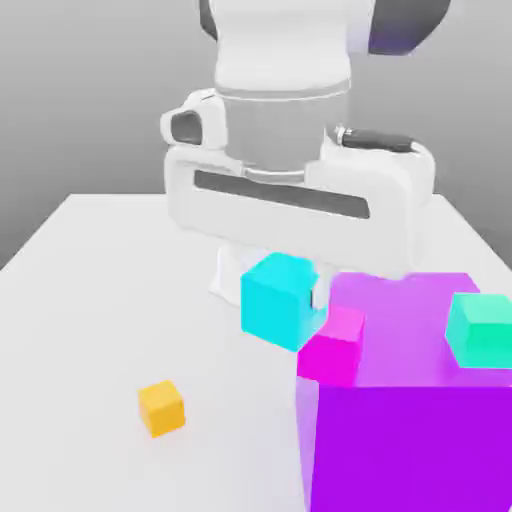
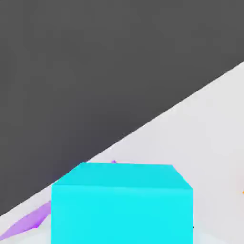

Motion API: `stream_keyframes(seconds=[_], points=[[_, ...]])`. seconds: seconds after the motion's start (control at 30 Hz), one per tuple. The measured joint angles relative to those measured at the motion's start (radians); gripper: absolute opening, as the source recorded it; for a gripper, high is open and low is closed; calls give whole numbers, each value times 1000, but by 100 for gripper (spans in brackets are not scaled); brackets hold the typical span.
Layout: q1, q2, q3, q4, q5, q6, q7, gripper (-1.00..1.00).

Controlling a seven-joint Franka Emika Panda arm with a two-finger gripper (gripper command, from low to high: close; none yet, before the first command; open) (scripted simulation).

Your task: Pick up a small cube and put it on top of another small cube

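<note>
My gripper (image 1: 274, 292) hangs from the white hand above the table, shut on the small cyan cube (image 1: 279, 301). The cube sits between the white fingers (image 1: 229, 272) and looks lifted off the tabletop. In the hand view the same cyan cube (image 2: 121, 205) is very close, with the white table behind it. A small magenta cube (image 1: 336, 346) sits just to the exterior view's right of the held cube, at the top corner of the big purple block (image 1: 400, 430). A small orange cube (image 1: 161, 407) lies alone on the table toward the exterior view's left.
A mint-green cube (image 1: 482, 330) rests on top of the purple block at the exterior view's right edge. The white table (image 1: 90, 300) stretches open to the left and front. A sliver of the purple block (image 2: 28, 221) shows beside the held cube.
</note>
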Motion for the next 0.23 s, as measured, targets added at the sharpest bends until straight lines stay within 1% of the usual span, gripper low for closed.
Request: stream_keyframes(seconds=[0.1,0.13,0.23], points=[[7,13,11,-69,-9,81,-19,-100],[8,24,12,-91,-10,114,-19,100],[8,24,12,-91,-10,114,-19,100]])
